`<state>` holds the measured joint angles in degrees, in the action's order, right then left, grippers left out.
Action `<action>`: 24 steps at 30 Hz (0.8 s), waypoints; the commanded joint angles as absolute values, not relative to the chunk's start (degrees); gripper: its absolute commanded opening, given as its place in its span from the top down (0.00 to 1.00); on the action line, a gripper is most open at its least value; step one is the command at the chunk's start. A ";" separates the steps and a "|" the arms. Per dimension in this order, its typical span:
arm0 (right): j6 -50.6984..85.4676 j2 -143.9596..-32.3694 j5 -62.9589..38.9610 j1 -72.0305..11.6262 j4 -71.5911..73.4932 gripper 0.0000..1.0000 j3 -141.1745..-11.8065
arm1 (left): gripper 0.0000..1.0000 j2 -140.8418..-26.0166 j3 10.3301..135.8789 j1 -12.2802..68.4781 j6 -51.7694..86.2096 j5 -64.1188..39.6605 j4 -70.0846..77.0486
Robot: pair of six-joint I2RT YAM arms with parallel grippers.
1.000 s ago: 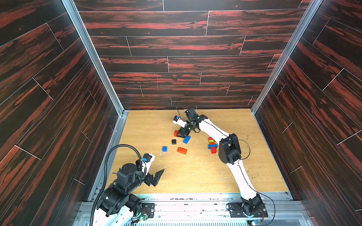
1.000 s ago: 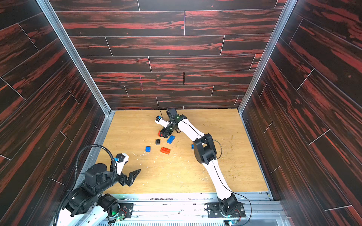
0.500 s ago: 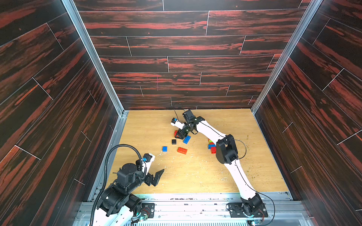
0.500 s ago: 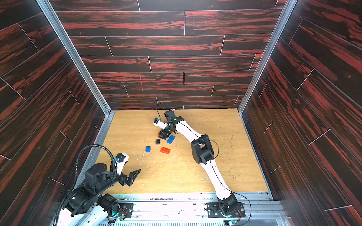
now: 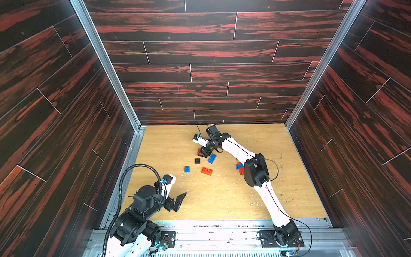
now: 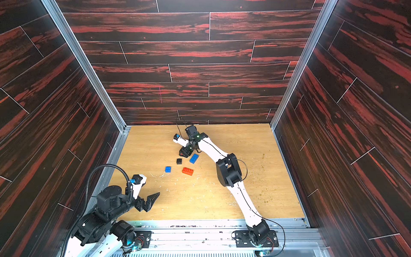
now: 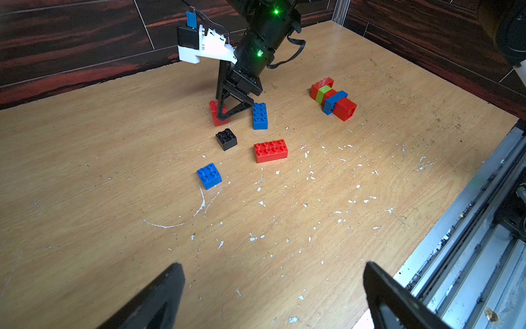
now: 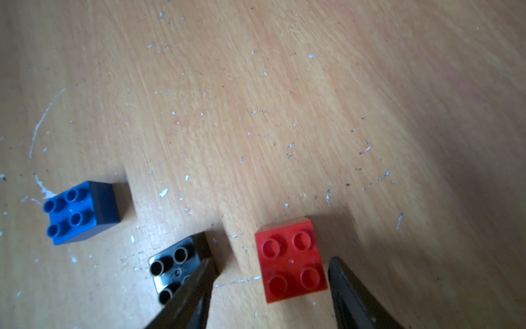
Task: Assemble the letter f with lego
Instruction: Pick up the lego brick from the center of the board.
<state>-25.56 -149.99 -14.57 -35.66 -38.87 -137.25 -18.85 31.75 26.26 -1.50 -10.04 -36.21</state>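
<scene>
I count five loose studded bricks on the table point(image 7: 85, 171): one red square point(image 8: 290, 262), one black square point(image 7: 226, 139), one blue square point(image 7: 209, 175), one blue oblong point(image 7: 260, 116) and one red oblong point(image 7: 270, 150). One joined red-lime-blue stack point(image 7: 333, 99) lies on its side nearby. I see my right gripper point(image 8: 270, 262) spread astride the red square, and my left gripper point(image 7: 273, 265) gaping wide.

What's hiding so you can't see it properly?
The joined brick stack: in both top views the right arm covers part or nearly all of it.
The small red brick: in both top views the right claw hides nearly all of it.
The black brick: in the right wrist view a claw finger covers one corner.
The left claw: its own wrist view shows only two fingers, cut off by the bottom edge.
</scene>
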 commanded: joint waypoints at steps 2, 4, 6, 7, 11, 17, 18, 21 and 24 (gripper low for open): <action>-25.57 -152.55 -15.36 -35.87 -38.87 0.34 -138.67 | 0.00 -19.55 31.11 26.29 -1.34 -10.51 -35.16; -25.45 -152.80 -15.40 -35.88 -38.85 0.35 -138.86 | 0.00 -19.62 31.11 26.29 -1.32 -10.46 -35.16; -25.26 -153.06 -15.23 -35.84 -38.79 0.36 -139.14 | 0.00 -19.62 31.03 26.31 -1.23 -10.56 -35.13; -25.29 -153.12 -15.21 -35.86 -38.71 0.37 -139.15 | 0.00 -19.59 31.03 26.28 -1.23 -10.72 -35.15; -25.22 -153.27 -15.13 -35.86 -38.65 0.41 -139.15 | 0.00 -19.53 31.03 26.32 -1.16 -10.88 -35.15; -25.00 -153.28 -15.23 -35.83 -38.50 0.53 -139.05 | 0.00 -20.05 30.98 26.28 -1.09 -11.08 -34.89; -24.95 -153.28 -15.34 -35.78 -38.52 0.54 -139.06 | 0.00 -19.99 31.02 26.30 -1.06 -11.08 -34.89; -24.61 -153.24 -15.64 -35.75 -38.55 0.58 -139.05 | 0.00 -20.00 30.98 26.29 -1.06 -11.08 -34.89; -24.14 -153.13 -15.64 -35.85 -38.65 0.65 -139.18 | 0.00 -20.10 30.94 26.28 -0.97 -11.08 -34.80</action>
<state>-24.69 -152.18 -14.59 -35.66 -38.13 -137.64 -19.53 31.70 26.26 -1.28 -10.50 -35.46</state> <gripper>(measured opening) 0.358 0.999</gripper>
